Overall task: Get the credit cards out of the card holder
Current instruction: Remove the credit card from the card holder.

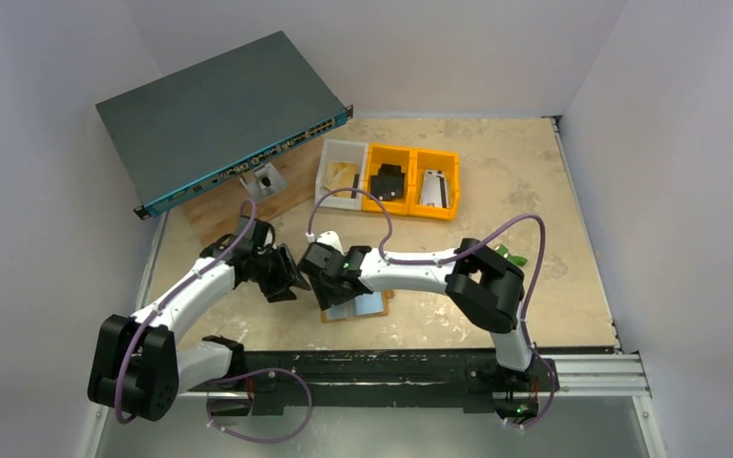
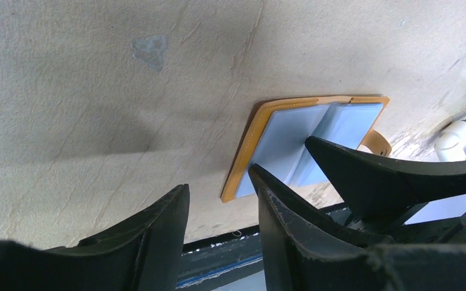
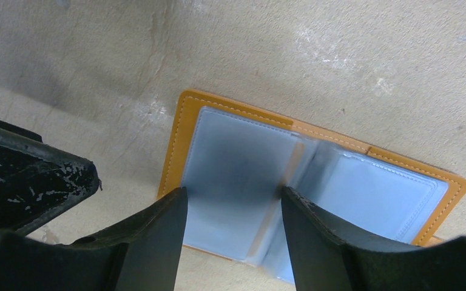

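The card holder (image 3: pixel 315 182) lies open on the desk (image 1: pixel 496 205), pockets exposed for picking; right end effector (image 3: pixel 233 200) hangs half-open, empty, over it, left end effector (image 2: pixel 221 185) likewise at its 10 o'clock.

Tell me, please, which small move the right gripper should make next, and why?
Probably close the right gripper on the card holder: it lies open on the table, pale blue inside up, and the open jaws are down at one panel, gripping nothing.
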You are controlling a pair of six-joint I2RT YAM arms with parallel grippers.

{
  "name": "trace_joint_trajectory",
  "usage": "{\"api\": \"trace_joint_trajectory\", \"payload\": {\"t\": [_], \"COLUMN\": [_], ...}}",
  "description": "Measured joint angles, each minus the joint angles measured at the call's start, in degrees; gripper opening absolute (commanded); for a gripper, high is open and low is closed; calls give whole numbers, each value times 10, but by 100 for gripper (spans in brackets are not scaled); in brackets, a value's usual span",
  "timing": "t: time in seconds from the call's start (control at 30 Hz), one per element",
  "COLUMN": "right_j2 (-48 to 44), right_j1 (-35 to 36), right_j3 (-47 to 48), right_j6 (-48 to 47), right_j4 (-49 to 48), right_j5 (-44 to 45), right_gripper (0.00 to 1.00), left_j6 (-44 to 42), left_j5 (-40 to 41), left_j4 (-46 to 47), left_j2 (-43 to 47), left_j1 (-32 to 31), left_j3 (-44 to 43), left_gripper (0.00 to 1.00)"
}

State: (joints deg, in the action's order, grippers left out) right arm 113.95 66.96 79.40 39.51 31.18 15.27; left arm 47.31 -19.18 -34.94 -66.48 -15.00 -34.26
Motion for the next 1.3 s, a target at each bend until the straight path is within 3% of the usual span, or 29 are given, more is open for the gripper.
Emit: {"api": "trace_joint_trajectory", "payload": {"t": [0.17,0.37,0.63,0.87,1.13,1.3], "right_j2": [-2,-25,-59,-76,-79,-79], "right_j1": [-3,-18,-59,-103,-115,-116], "right_j3": [-7,-46,-111,-162,-178,-180], "right_j6": [4,10,20,29,29,29], "right_j4": [-9,-46,-114,-179,-206,-213], "right_j5": [-11,-34,-110,-203,-237,-242], "right_gripper": [37,22,12,11,12,20], "left_j6": [-4,-10,-18,-19,-15,-13], "left_j5": [-6,-22,-48,-48,-45,-43], "left_j4": [2,14,33,44,65,77], "left_j2": [-4,-18,-42,-75,-125,-147], "left_j1": [0,0,-14,-57,-97,-111], "left_j3": [2,4,4,-1,-14,-20], "left_gripper": [45,37,24,20,16,11]}}
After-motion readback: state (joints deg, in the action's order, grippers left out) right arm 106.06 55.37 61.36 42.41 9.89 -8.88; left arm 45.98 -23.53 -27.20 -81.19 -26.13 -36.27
